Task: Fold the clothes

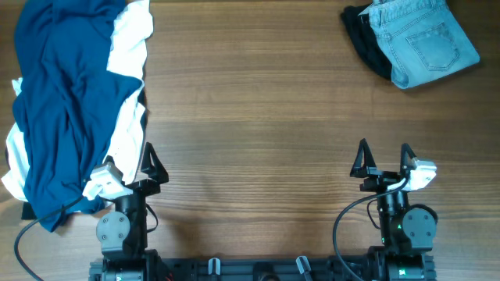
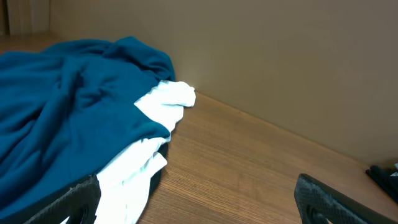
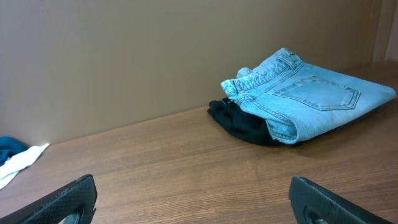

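Folded pale-blue denim shorts (image 1: pixel 418 37) lie on a folded black garment (image 1: pixel 362 36) at the far right corner; they also show in the right wrist view (image 3: pixel 311 93), black garment (image 3: pixel 239 121) beneath. A loose pile of a dark-blue garment (image 1: pixel 62 94) over white cloth (image 1: pixel 129 47) lies at the left, also in the left wrist view (image 2: pixel 68 118) with white cloth (image 2: pixel 165 99). My left gripper (image 1: pixel 133 168) is open and empty at the pile's near right edge. My right gripper (image 1: pixel 384 160) is open and empty, well short of the shorts.
The wooden table (image 1: pixel 258 117) stretches between the pile and the folded stack. A brown wall (image 3: pixel 124 56) stands behind the table's far edge. Both arm bases sit at the near edge.
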